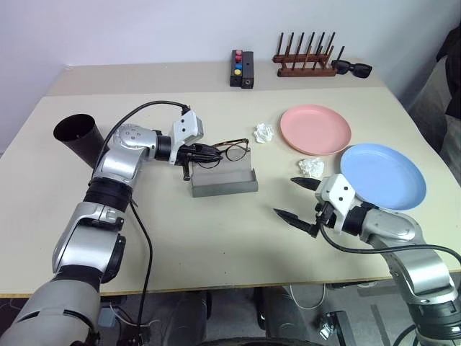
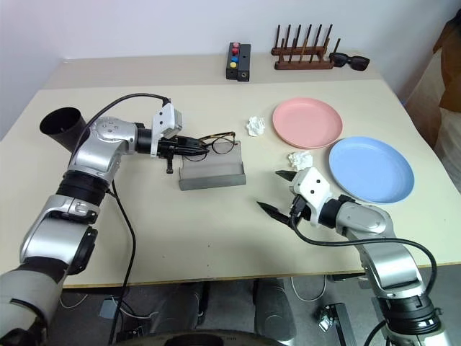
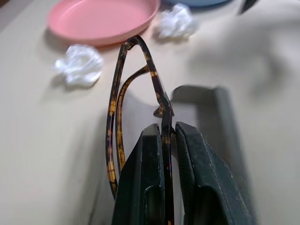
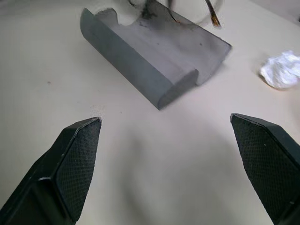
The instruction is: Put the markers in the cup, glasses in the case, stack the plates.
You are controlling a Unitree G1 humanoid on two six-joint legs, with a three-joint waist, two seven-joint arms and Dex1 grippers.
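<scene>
The cup stood upright, its base hidden behind the left arm. No markers could be told anywhere on the table. The glasses were cut by the left wrist view's lower edge, with one temple lost between the fingers. The far end of the case ran off the right wrist view's top, and the glasses above it were a blur. The blue plate was a sliver at the left wrist view's top edge. The two white lumps looked like crumpled tissue or paper. A person at the right edge was mostly cropped.
</scene>
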